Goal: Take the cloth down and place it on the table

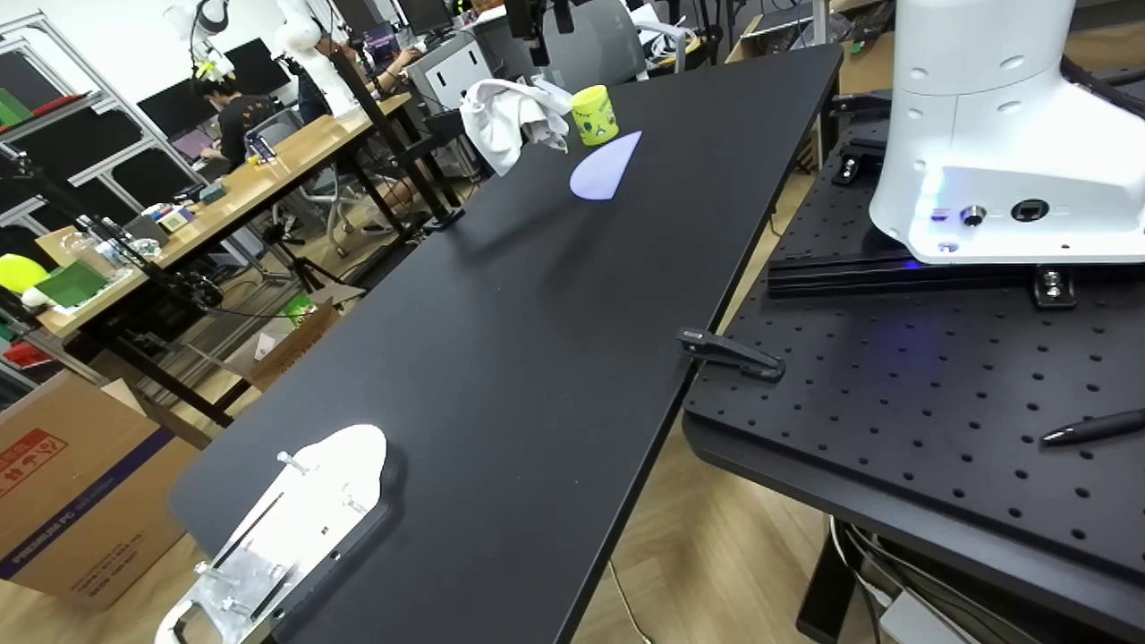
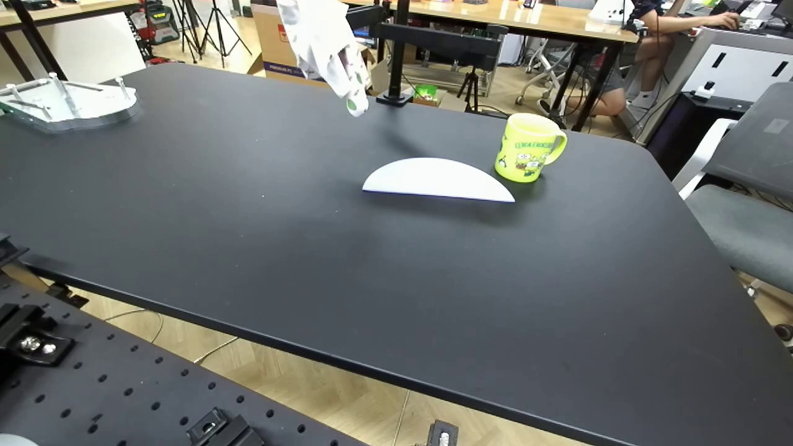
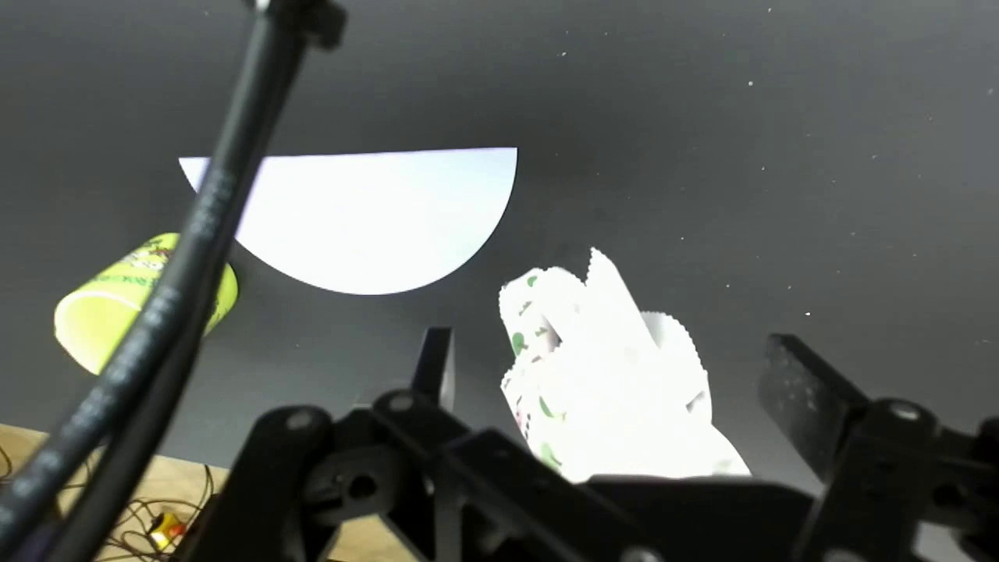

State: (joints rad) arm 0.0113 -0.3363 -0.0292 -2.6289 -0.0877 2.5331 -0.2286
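Note:
The white cloth (image 1: 514, 116) with small green prints hangs bunched on the black stand (image 1: 389, 130) at the table's edge. It also shows at the top of an exterior view (image 2: 319, 40), raised above the black table (image 2: 433, 297). In the wrist view the cloth (image 3: 609, 382) lies between the spread fingers of my gripper (image 3: 609, 339), with gaps on both sides. The gripper is open and holds nothing. Its fingers (image 1: 551, 40) show at the top of an exterior view, above the cloth; the rest of the gripper is cut off there.
A yellow-green mug (image 2: 530, 148) and a white half-disc (image 2: 437, 179) are on the table near the stand. A metal board with pegs (image 1: 295, 510) lies at the far end. A grey chair (image 2: 756, 155) stands beside the table. A thick cable (image 3: 187, 273) crosses the wrist view.

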